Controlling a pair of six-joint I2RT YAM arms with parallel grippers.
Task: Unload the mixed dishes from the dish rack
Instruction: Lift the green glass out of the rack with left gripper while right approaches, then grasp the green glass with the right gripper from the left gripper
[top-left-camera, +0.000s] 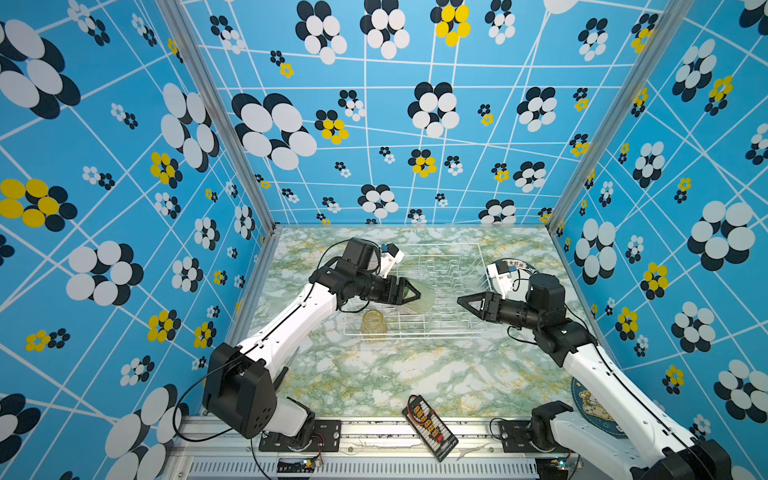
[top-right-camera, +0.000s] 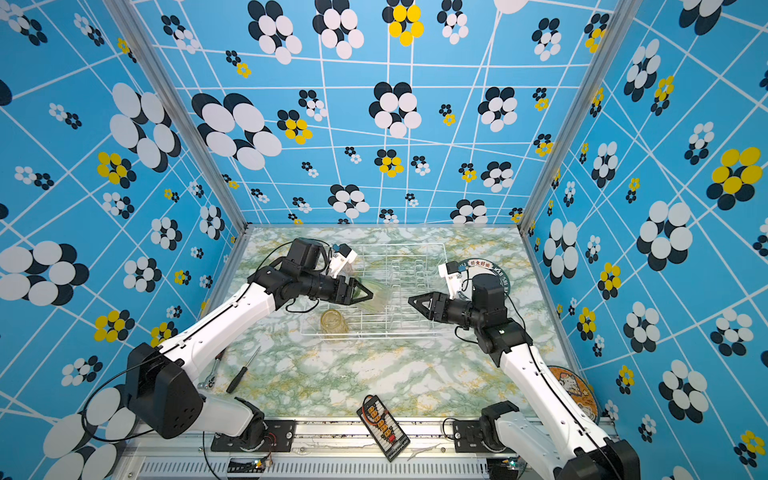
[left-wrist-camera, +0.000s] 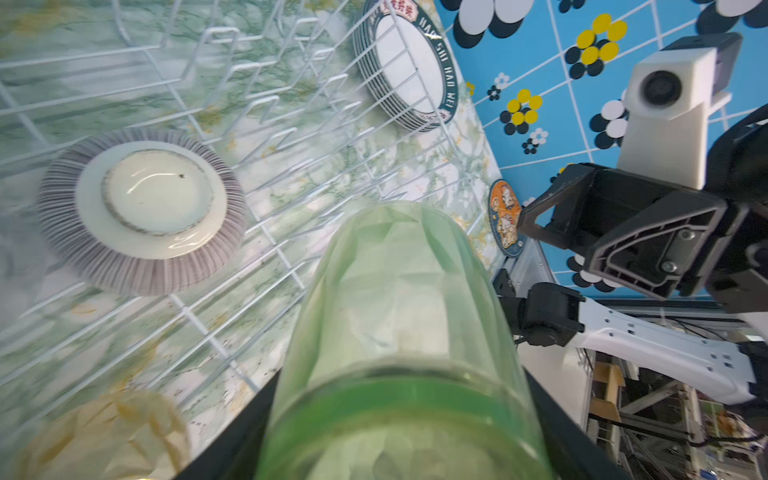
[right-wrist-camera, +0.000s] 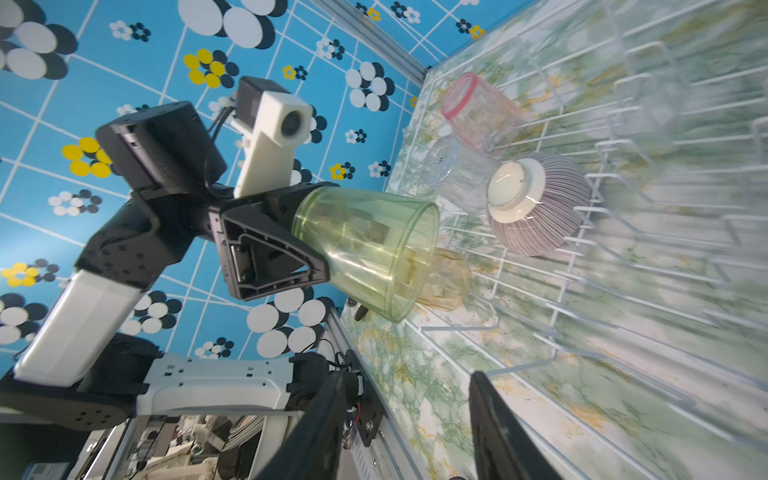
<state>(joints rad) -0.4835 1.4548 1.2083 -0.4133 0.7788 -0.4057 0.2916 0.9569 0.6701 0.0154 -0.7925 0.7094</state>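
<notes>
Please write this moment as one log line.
left gripper: holds green tumbler | right gripper: open, empty | striped bowl: in dish rack

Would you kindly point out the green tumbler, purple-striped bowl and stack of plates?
green tumbler (right-wrist-camera: 365, 249), right wrist view, its side wall.
purple-striped bowl (left-wrist-camera: 153, 191), left wrist view, its upturned base.
stack of plates (left-wrist-camera: 419, 83), left wrist view, top plate's white centre.

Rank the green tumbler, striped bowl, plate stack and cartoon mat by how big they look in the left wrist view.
1. green tumbler, right at the lens, so inflated.
2. striped bowl.
3. plate stack, farther off, so true size unsure.
4. cartoon mat.
</notes>
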